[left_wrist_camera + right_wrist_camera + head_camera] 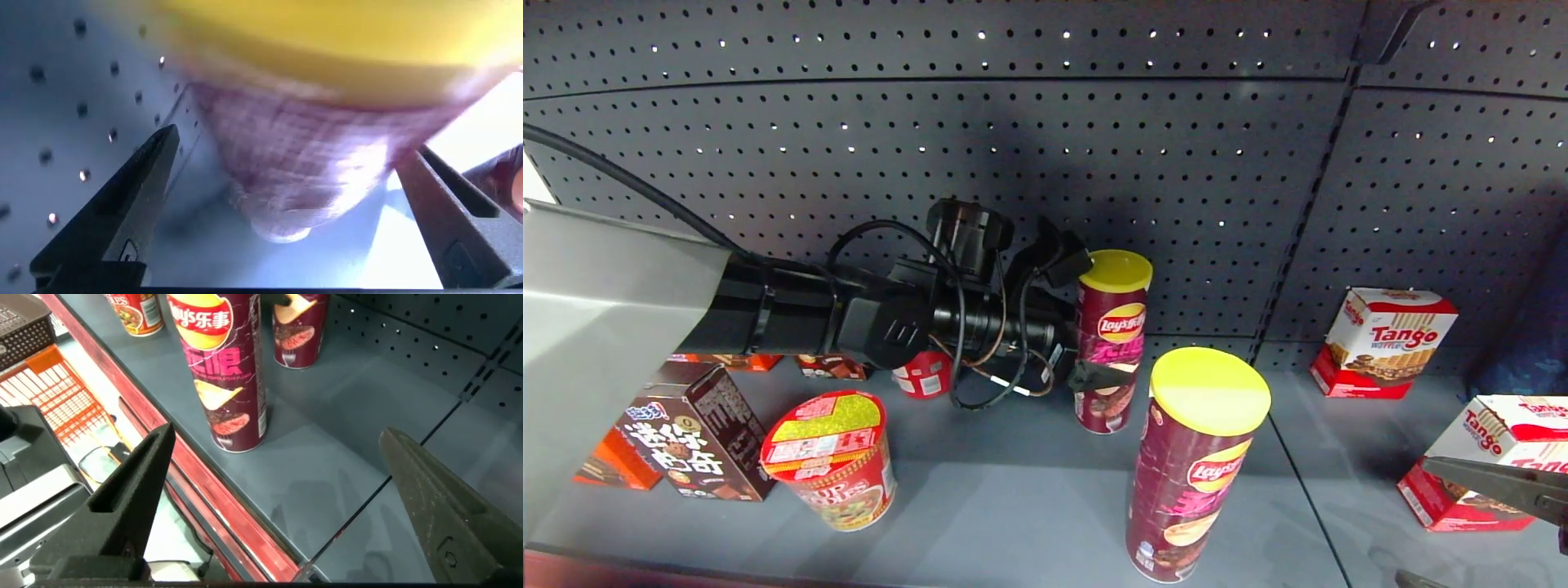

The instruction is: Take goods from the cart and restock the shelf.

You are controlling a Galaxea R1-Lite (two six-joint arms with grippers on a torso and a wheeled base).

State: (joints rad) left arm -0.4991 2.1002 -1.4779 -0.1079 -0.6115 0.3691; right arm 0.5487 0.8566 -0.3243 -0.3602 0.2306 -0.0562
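Observation:
Two maroon chips cans with yellow lids stand upright on the grey shelf (1013, 506). The back can (1112, 327) is near the pegboard, and the front can (1196, 465) is close to the shelf edge. My left gripper (1078, 318) reaches in from the left and straddles the back can. In the left wrist view its fingers (139, 196) sit either side of that can (310, 163) with a thin gap, so it is open. My right gripper (278, 433) hovers open and empty above the shelf's front right, past the front can (225, 367) and the back can (298, 331).
On the shelf's left stand a cup noodle (832, 457), a brown box (698, 429) and a small red cup (923, 376) behind the arm. Wafer boxes (1388, 339) (1486, 465) stand on the right. The orange cart basket (49, 384) sits below the shelf's red edge.

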